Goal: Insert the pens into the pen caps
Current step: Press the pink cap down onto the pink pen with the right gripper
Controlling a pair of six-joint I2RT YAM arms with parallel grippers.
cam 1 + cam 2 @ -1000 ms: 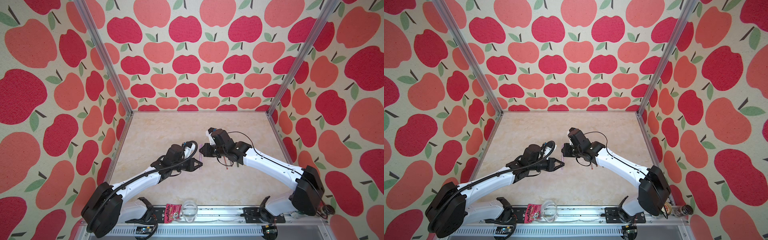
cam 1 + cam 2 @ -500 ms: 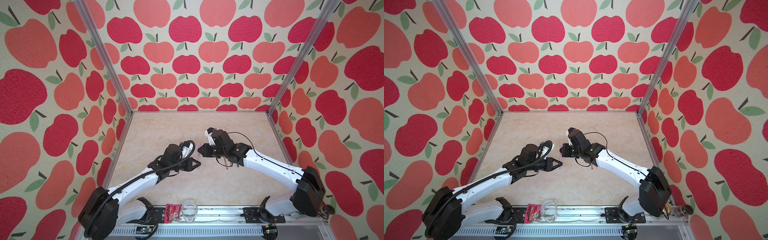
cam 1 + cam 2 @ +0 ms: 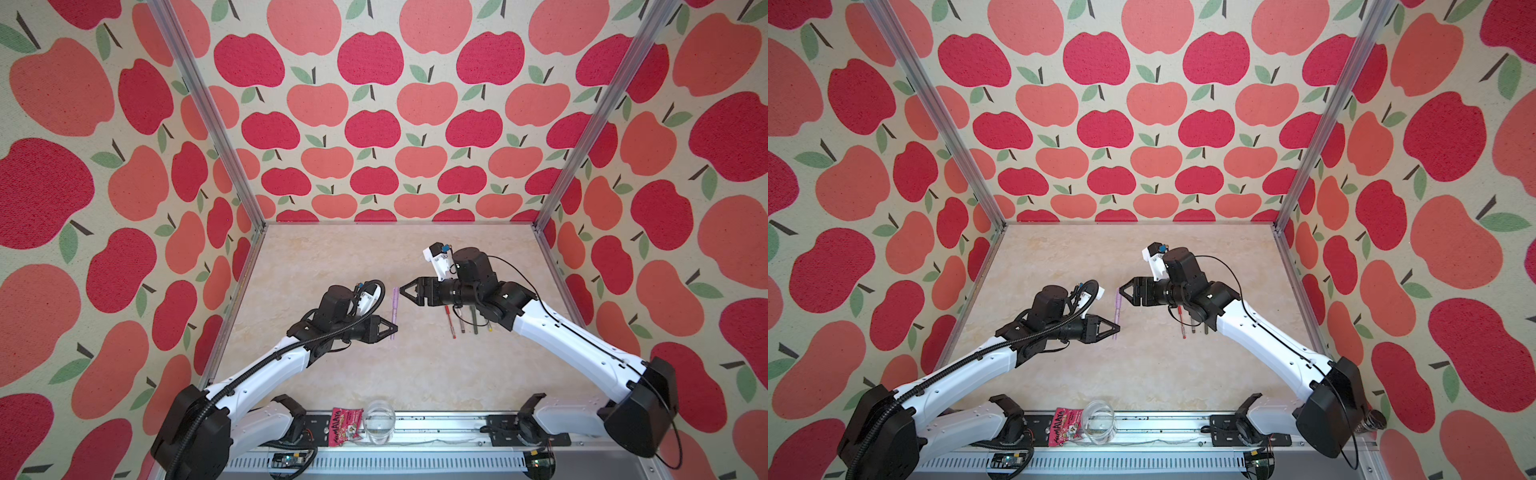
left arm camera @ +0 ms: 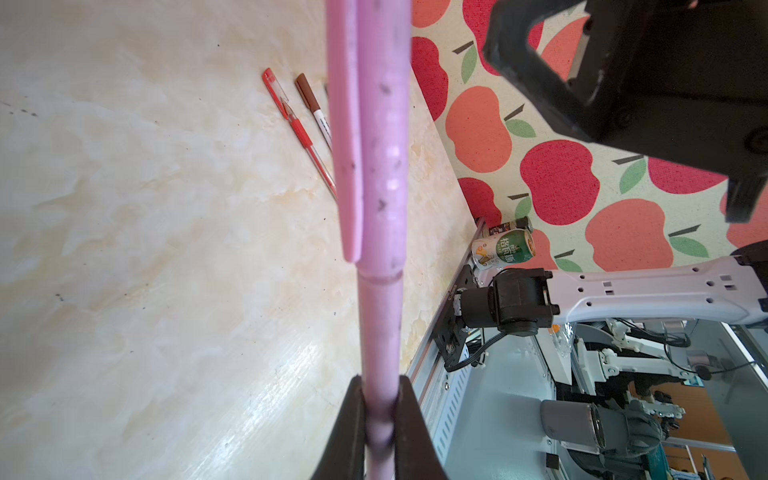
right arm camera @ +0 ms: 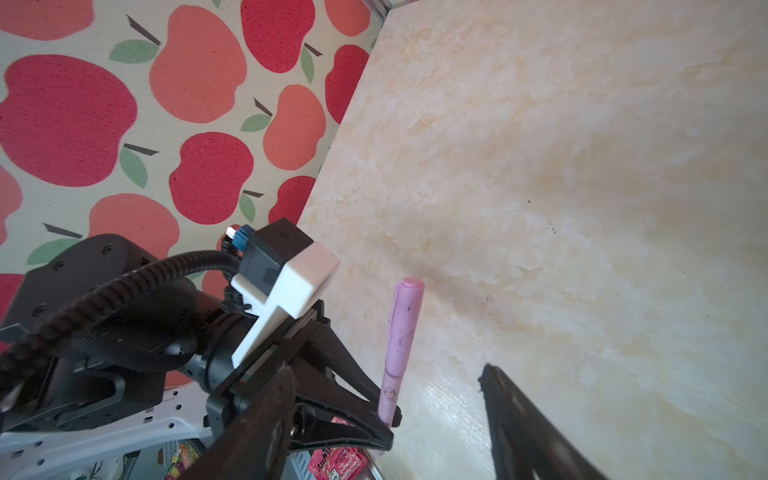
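The left hand (image 3: 394,328) is clamped on one end of the lilac-pink pen (image 3: 393,309), holding it over the middle of the surface (image 3: 332,257), pink cap (image 4: 382,124) on. Just beside that cap the right hand (image 3: 401,292) gapes wide, gripping nothing. Further right, a red pen (image 3: 450,322) and a brown-capped pen (image 4: 318,116) lie side by side.

Behind the lilac-pink pen (image 3: 393,309), toward the back wall (image 3: 374,124), the table (image 3: 353,257) is bare; right of it stand the right gripper (image 3: 402,291), then a row of pens (image 3: 451,324)
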